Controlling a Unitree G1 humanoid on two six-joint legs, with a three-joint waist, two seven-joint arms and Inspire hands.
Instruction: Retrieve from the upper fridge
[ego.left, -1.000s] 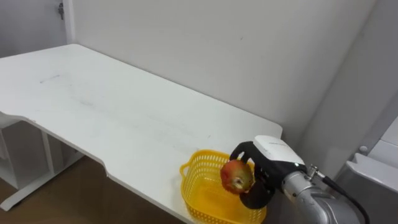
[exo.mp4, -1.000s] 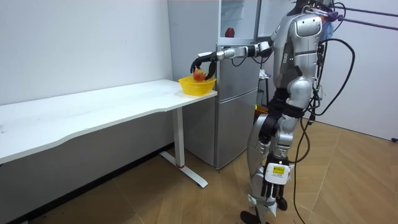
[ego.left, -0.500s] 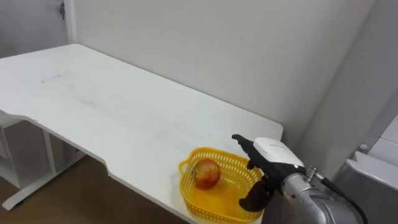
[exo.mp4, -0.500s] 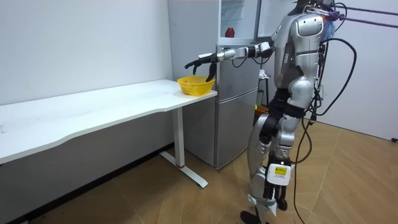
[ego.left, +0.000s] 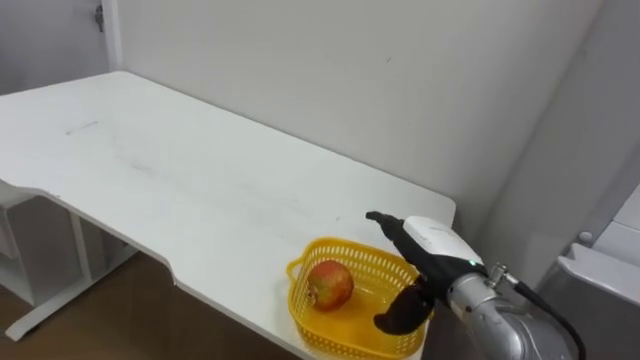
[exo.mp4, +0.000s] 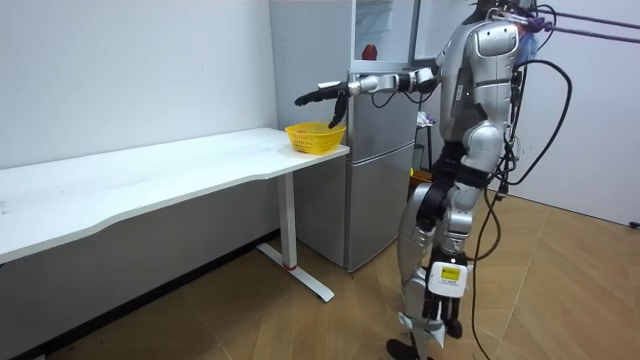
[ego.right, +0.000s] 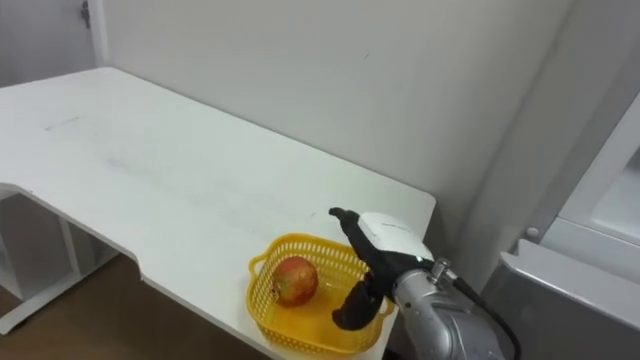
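The round red-and-yellow pomegranate (ego.left: 329, 283) lies inside the yellow plastic mesh basket (ego.left: 372, 260) at the near right corner of the white table (ego.left: 150, 170). The right hand (ego.left: 432, 242) hovers above the basket's right rim with its fingers straight, spread and empty, so the delivery looks done.

My right hand (ego.left: 432, 244) shows a white back shell and black fingers. The round pomegranate (ego.left: 329, 283) is red, blushed with yellow; the plastic lattice-walled basket (ego.left: 345, 243) is bright yellow throughout. The flat table top (ego.left: 150, 170) is plain white, the tall fridge (exo.mp4: 380, 180) silver-grey.
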